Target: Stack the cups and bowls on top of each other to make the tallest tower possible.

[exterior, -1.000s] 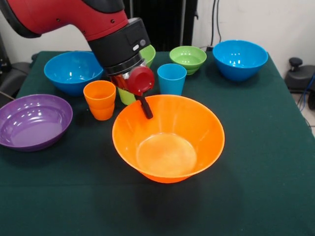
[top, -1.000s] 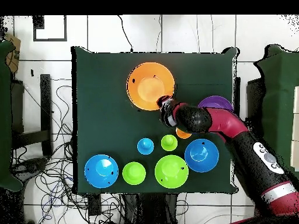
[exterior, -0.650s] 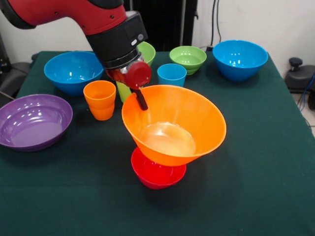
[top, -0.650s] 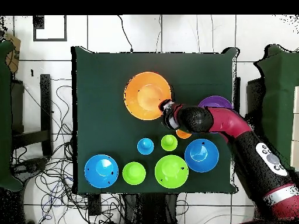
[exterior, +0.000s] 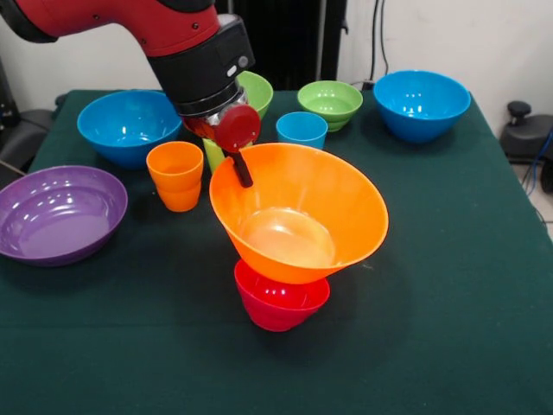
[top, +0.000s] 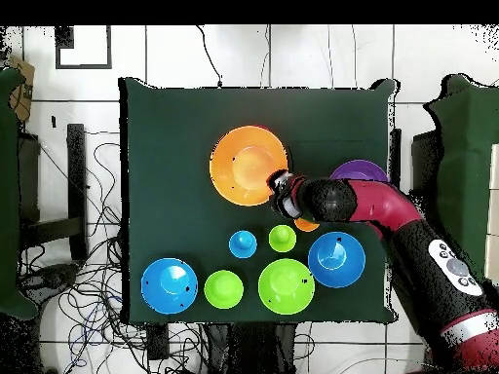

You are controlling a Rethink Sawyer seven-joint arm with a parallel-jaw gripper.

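The orange bowl (exterior: 298,216) hangs tilted above the table (exterior: 449,311), its rim pinched by the gripper (exterior: 241,169), whose fingers are closed on the rim at the edge nearest the arm. Just under it a red bowl (exterior: 281,301) stands upright on the cloth, partly covered by the orange one. Beside the gripper stand the orange cup (exterior: 174,175), the green cup (exterior: 213,156) and the blue cup (exterior: 301,132). Further out sit the purple bowl (exterior: 56,214), two blue bowls (exterior: 125,125) (exterior: 421,104) and two green bowls (exterior: 329,103) (exterior: 257,91).

arm (exterior: 104,22): glossy red rounded shell
wrist (exterior: 203,69): black block, small white mark on its side
gripper (exterior: 240,169): red round disc, thin black finger
lower link (top: 450,271): grey round markings
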